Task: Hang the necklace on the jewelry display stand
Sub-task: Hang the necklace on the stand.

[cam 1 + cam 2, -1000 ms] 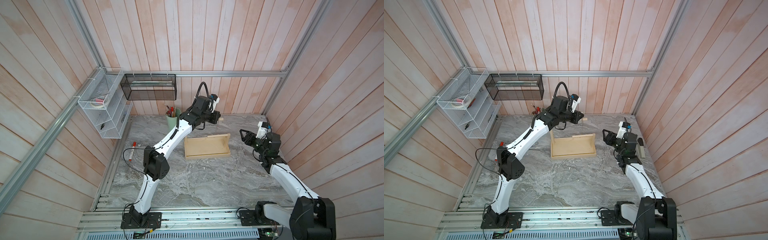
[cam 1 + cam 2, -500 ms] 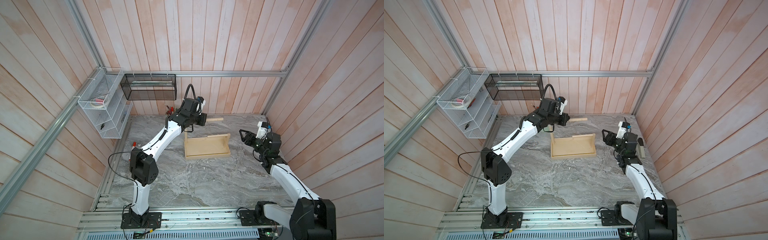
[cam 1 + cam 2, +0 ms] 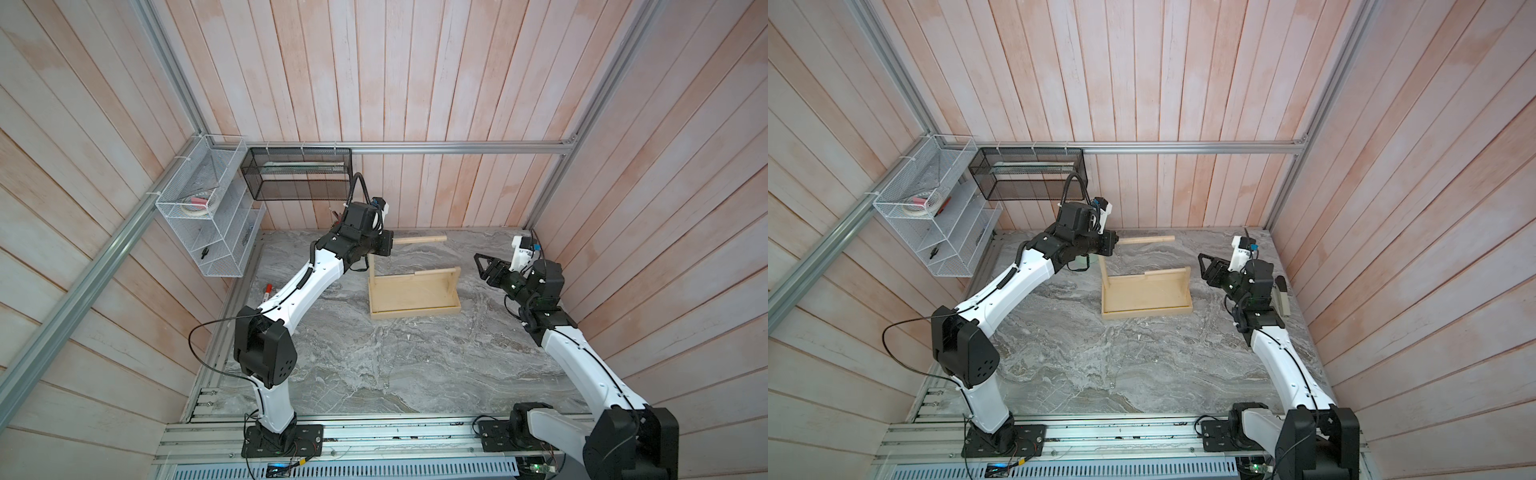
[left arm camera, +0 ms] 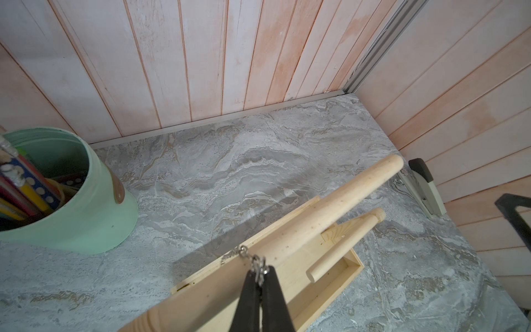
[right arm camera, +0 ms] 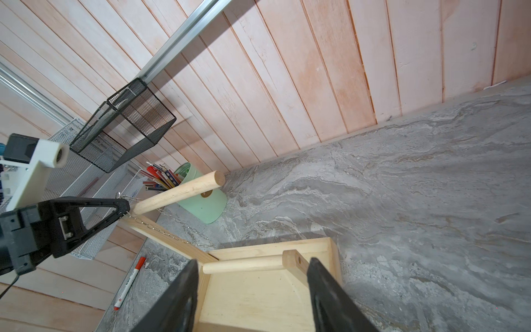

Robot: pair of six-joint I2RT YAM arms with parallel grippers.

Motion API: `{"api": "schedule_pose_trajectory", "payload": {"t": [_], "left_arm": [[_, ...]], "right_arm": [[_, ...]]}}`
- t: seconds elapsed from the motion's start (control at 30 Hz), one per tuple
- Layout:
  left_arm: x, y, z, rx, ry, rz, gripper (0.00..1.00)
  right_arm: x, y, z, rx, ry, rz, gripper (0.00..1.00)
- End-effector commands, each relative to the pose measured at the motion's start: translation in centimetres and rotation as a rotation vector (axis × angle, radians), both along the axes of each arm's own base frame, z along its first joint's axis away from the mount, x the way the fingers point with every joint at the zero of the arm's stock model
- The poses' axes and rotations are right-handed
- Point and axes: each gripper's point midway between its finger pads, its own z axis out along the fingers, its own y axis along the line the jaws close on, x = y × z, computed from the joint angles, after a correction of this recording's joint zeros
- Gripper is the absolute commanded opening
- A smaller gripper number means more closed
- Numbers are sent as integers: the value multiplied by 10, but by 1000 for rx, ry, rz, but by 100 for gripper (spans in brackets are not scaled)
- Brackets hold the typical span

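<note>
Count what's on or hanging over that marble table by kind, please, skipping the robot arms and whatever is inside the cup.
Wooden jewelry display stand: 1
Mint-green pen cup: 1
Red-capped marker: 1
Stapler: 1
Necklace, pinched by the left gripper: 1
Total: 5

Mint pen cup point(image 4: 94, 218), stapler point(image 4: 423, 186), red marker point(image 5: 129, 283)
</note>
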Motion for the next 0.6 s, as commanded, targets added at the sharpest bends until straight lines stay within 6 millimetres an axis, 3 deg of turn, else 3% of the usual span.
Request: {"api": "schedule_pose_trajectory", "payload": {"t": [0.0, 0.17, 0.37, 0.57], "left_arm": [[1, 9, 16, 0, -58, 19, 0], [-1, 12, 9, 19, -40, 26, 2], [-4, 14, 24, 4, -65, 28, 25], [-15, 16, 48, -19, -75, 18, 42]], "right_arm": [[0, 3, 10, -21, -15, 0, 61], [-1, 11, 12, -34, -11, 17, 61], [-6, 23, 22, -55, -18, 47, 62], [-17, 38, 33, -86, -21, 81, 61]]}}
